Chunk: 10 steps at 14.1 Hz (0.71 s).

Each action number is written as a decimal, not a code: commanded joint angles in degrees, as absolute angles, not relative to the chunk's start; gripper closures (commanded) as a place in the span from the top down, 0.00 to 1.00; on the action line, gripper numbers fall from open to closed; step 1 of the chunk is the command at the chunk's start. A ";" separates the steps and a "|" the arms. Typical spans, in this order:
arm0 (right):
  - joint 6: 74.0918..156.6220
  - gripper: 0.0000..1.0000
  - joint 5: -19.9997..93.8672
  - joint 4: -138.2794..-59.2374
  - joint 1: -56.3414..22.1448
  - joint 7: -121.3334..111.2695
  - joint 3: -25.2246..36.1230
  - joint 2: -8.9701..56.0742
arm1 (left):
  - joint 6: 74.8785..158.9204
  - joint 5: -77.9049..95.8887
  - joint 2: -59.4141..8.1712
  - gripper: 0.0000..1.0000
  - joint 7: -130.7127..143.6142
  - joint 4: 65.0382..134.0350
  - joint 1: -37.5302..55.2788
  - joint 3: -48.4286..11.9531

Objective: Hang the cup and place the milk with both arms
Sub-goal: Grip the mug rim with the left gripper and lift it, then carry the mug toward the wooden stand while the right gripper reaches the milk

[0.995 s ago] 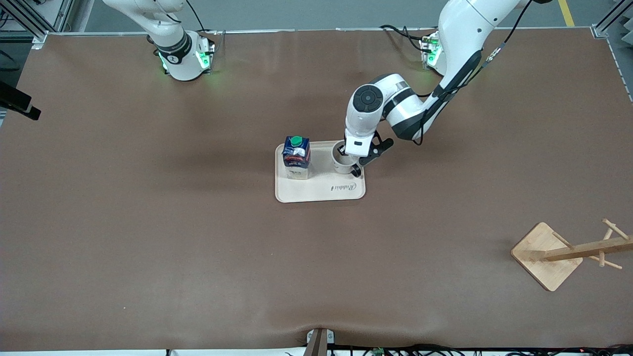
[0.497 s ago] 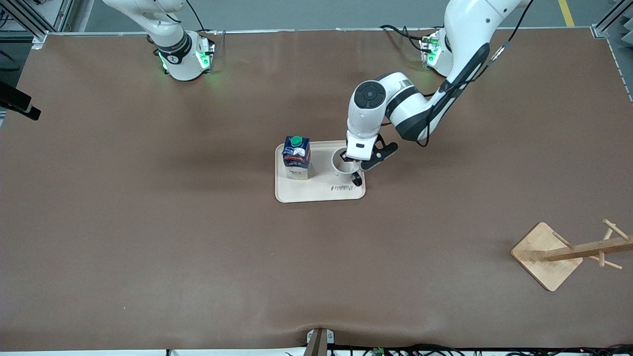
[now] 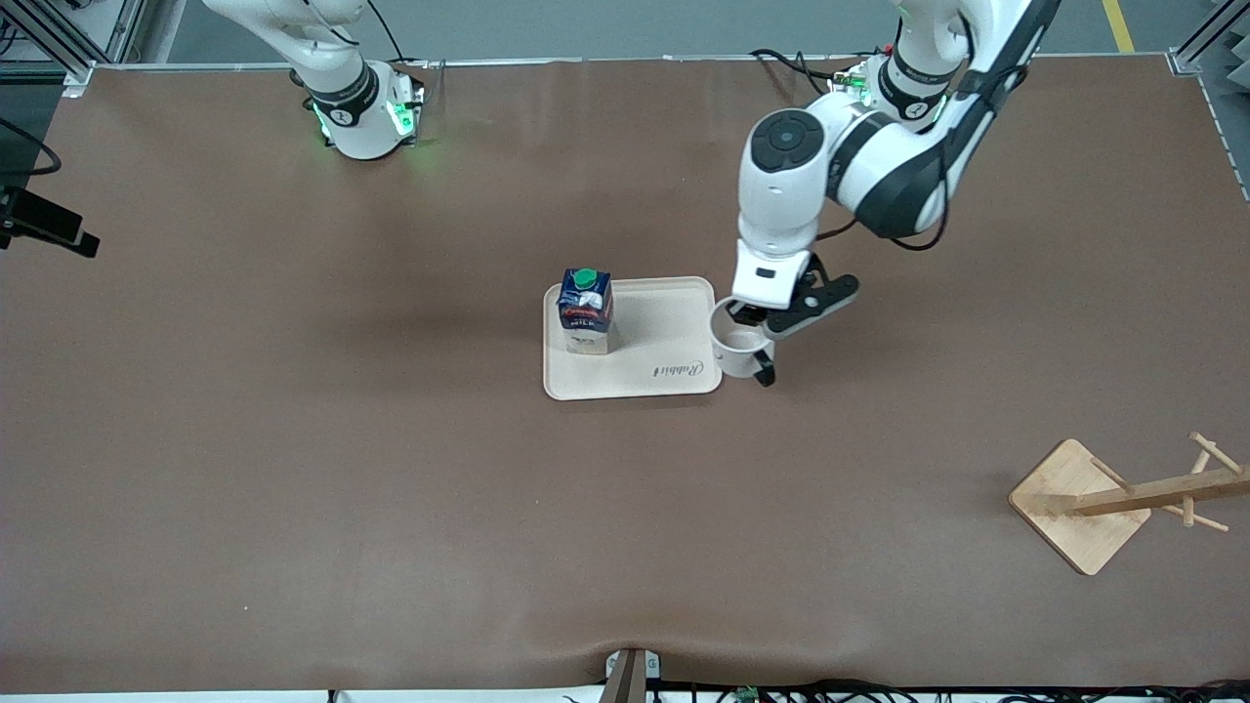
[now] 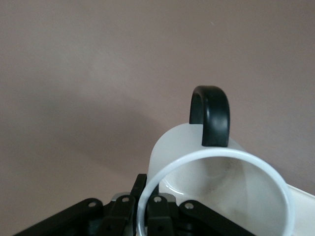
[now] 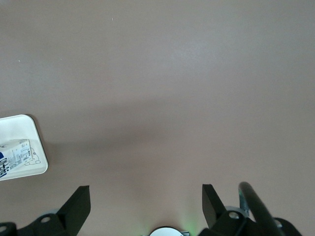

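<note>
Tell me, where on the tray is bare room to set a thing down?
The tray is bare from the milk to its rim at the left arm's end, down to the printed name. The cup, shut in the left gripper, hangs over that rim, crowding it. The milk's corner is taken.

The left arm [image 3: 879,156] reaches from its base at about one o'clock down toward the middle. Its left gripper [image 3: 747,322] points down, pinched tight on the rim of the cup [image 3: 739,351]. The right arm [image 3: 322,59] waits at eleven o'clock, its right gripper [image 5: 145,204] spread wide.
</note>
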State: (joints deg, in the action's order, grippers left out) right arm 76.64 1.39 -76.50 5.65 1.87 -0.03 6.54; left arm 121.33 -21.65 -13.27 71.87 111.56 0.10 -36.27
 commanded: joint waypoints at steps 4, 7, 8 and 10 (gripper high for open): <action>77.17 1.00 2.46 -76.38 6.77 1.40 -0.79 10.55 | 111.19 -19.86 -10.82 0.00 48.38 106.70 -10.35 -36.74; 76.12 1.00 3.16 -77.51 6.07 2.36 -0.70 14.74 | 109.34 -18.29 -8.01 0.00 36.51 106.17 -15.71 -36.74; 75.59 1.00 3.34 -77.52 6.41 2.90 -0.88 14.85 | 109.07 -17.41 -7.13 0.00 32.82 105.65 -17.65 -36.65; 75.24 1.00 4.48 -77.61 5.81 2.99 -0.97 15.20 | 107.76 -16.36 -5.98 0.00 22.38 104.16 -22.30 -36.65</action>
State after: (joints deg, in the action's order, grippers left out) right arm 76.28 2.98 -77.96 5.63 2.00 -0.25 14.81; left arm 109.77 -18.46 -8.64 30.80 105.07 -18.47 -36.14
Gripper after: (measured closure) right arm 0.000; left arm 0.947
